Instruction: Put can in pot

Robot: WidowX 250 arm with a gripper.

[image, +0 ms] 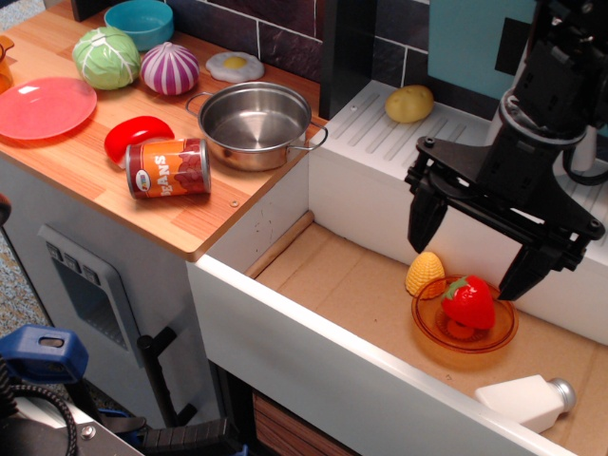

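Can (169, 168): small tin, orange-red label reading "BEANS", white oval mark, silver metal ends.
Can pose: on its side, long axis roughly left-right, label facing up and toward the camera.
Can location: on the wooden counter, near its front edge, just left of and in front of the pot; not touching it.
Pot (255, 123): shallow, round, shiny steel, two small loop handles.
Pot state: upright, empty.
Pot location: at the counter's right edge.
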